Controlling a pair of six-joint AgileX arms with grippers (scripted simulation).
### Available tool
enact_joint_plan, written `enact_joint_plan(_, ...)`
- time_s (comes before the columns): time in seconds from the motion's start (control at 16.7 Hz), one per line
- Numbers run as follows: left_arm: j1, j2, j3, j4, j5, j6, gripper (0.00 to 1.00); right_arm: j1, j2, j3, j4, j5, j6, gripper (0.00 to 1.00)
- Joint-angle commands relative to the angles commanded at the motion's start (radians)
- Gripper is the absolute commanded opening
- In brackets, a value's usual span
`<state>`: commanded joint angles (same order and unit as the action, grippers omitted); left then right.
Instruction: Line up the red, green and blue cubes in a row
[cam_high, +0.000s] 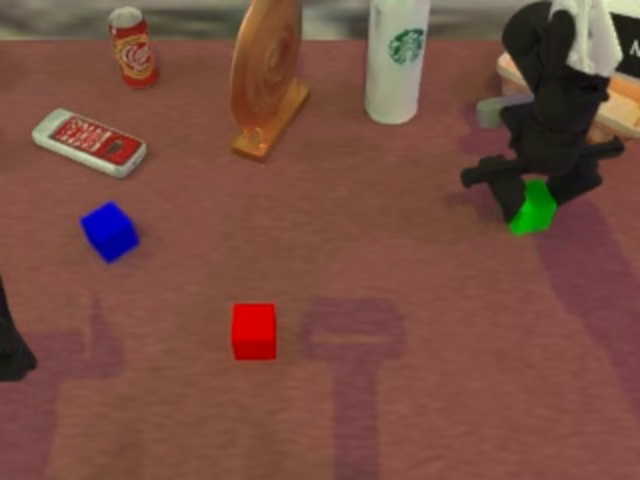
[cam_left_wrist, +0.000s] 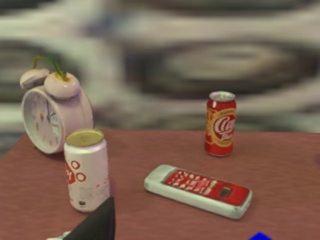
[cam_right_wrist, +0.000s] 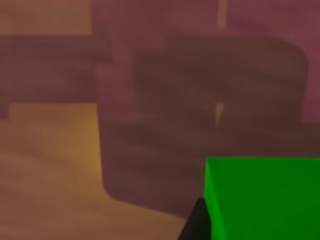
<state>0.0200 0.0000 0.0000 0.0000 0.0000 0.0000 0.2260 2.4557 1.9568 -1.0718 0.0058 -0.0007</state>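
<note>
Filling the near corner of the right wrist view, the green cube (cam_right_wrist: 262, 197) is sitting right up against one dark finger of the right gripper (cam_high: 528, 205), and from above that gripper is hanging directly over the same cube at the right side of the worktop (cam_high: 400, 420). Whether the fingers are actually clamping the cube or only straddling it I cannot tell, since the arm's body is covering them from above and only a sliver of one finger is showing at the wrist. The step in hand appears to be the pickup of the green cube, the first of the three to be handled. Well away from those fingers, toward the middle of the worktop, the red cube (cam_high: 254, 331) is lying alone, and farther off again, toward the left, the blue cube (cam_high: 109, 231) is resting near the mobile phone (cam_high: 89, 142). The left gripper (cam_high: 12, 350) is waiting parked at the left edge, its fingers not clearly shown. Next, I judge, the right arm is needing a firm hold on the green cube, then a lift and a carry toward the red one, setting it down just beside it with faces square, so the blue cube can be brought to the other side.
</note>
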Motion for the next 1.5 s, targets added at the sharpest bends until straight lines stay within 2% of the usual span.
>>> enact_joint_plan(0.36,0.0,0.0,0.0,0.0,0.0,0.0,1.0,-0.002,-0.013,0.005,-0.006,0.0,0.0,0.0)
enact_joint_plan(0.78,0.0,0.0,0.0,0.0,0.0,0.0,1.0,0.005,-0.05,0.187,-0.23,-0.001,0.0,0.0)
enact_joint_plan(1.14,0.0,0.0,0.0,0.0,0.0,0.0,1.0,0.002,-0.053,0.201,-0.245,-0.001,0.003,0.0)
enact_joint_plan(1.32,0.0,0.0,0.0,0.0,0.0,0.0,1.0,0.055,-0.07,0.182,-0.241,-0.001,0.072,0.0)
enact_joint_plan(1.5,0.0,0.0,0.0,0.0,0.0,0.0,1.0,0.159,-0.106,0.135,-0.231,0.0,0.219,0.0)
